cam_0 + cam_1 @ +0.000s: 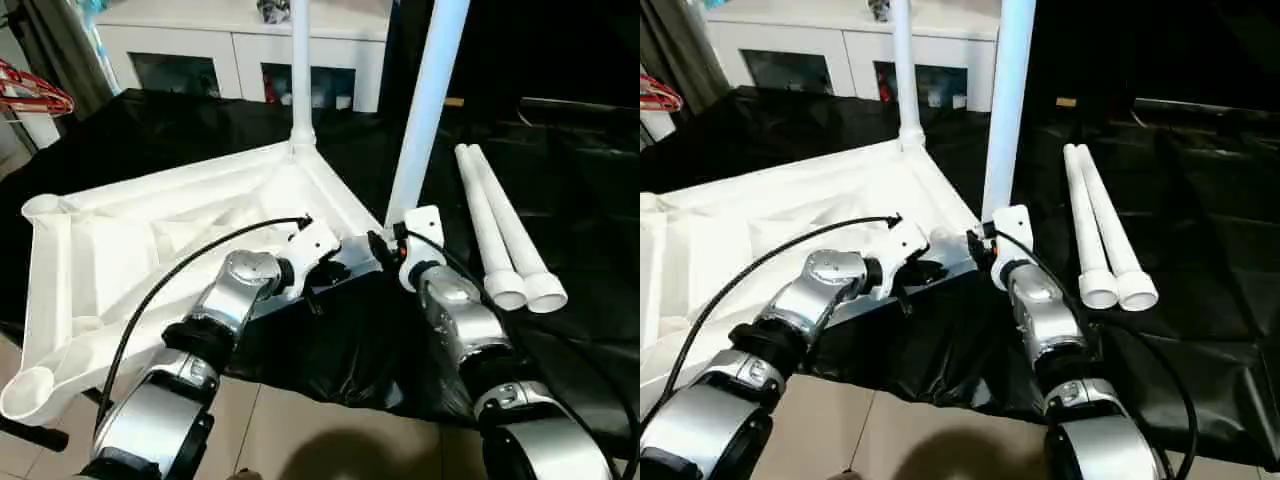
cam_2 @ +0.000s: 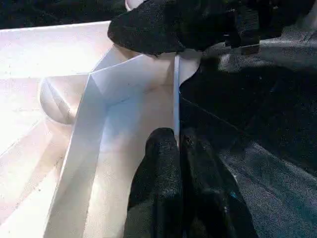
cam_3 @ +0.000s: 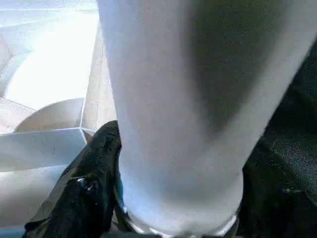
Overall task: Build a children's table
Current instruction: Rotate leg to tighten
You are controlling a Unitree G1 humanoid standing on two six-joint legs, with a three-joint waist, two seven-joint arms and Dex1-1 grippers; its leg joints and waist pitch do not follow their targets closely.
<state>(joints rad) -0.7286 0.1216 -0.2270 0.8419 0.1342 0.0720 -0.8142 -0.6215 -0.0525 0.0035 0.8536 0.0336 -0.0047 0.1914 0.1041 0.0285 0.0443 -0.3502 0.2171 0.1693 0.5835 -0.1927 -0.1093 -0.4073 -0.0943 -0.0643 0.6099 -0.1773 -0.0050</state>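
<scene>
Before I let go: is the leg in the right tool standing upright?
Nearly upright: the leg rises from the tabletop's near corner, leaning slightly, with the right tool around its base.

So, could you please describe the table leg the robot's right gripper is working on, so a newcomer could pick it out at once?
Start at the white tabletop lying underside up on the black sheet. Two legs stand upright on it; two more loose legs lie on the sheet to its right. The one meant is the nearer standing leg, at the corner closest to the robot, with the right gripper around its base.

No text, label, brand, number or sign can be read on anything here.
</scene>
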